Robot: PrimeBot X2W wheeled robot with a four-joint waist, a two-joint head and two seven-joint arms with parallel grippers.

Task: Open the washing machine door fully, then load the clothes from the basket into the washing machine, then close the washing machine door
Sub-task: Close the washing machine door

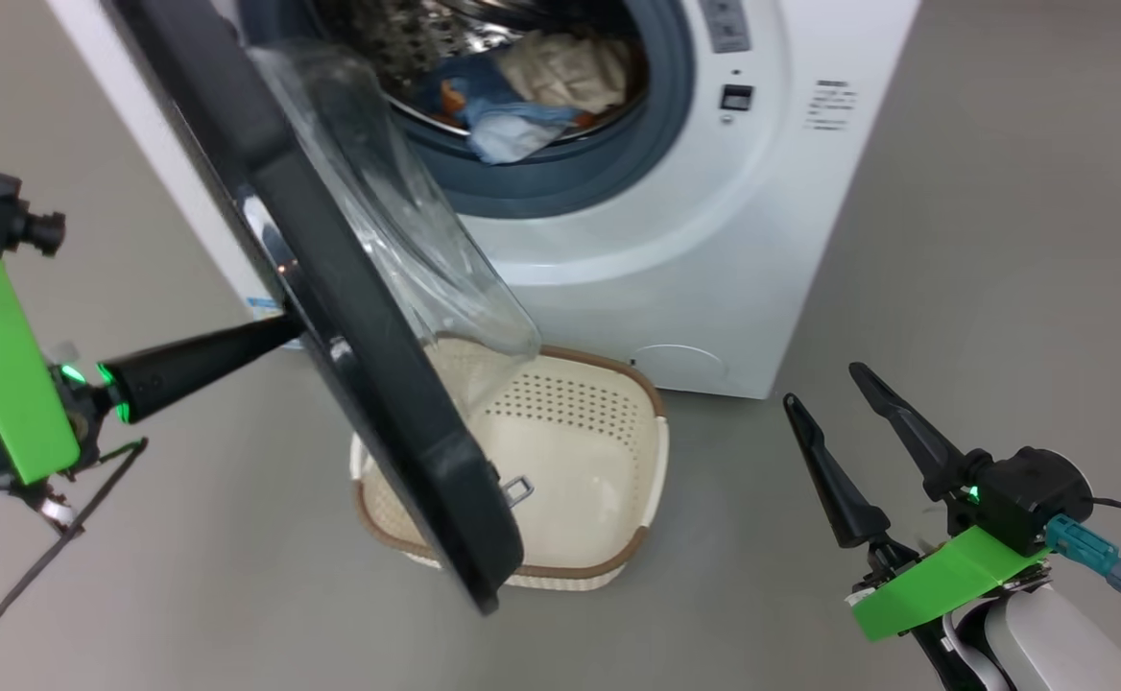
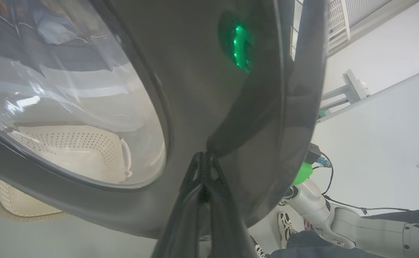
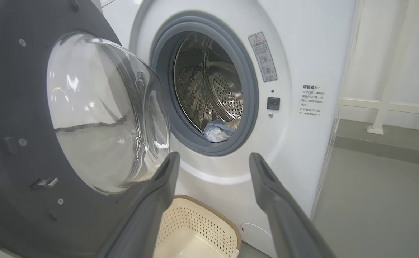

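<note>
The washing machine point(image 1: 714, 250) stands with its door point(image 1: 349, 317) swung partway out over the basket. The clothes point(image 1: 522, 86) lie in the steel drum, light blue and cream with orange; in the right wrist view a pale blue fold of the clothes point(image 3: 218, 130) shows at the drum's lip. The cream basket point(image 1: 580, 422) sits on the floor below with nothing in it. My left gripper point(image 1: 277, 331) is shut, its tips point(image 2: 204, 156) pressed against the door's black outer rim point(image 2: 195, 71). My right gripper point(image 1: 823, 384) stands open and holds nothing, facing the drum opening point(image 3: 213, 159).
The basket point(image 3: 195, 229) stands right under the door's swing and against the machine's front. Grey floor is free to the machine's right point(image 1: 954, 288). A person's shoe point(image 2: 285, 222) shows near my right arm point(image 2: 313, 200). A white railing point(image 3: 381, 107) stands beyond the machine.
</note>
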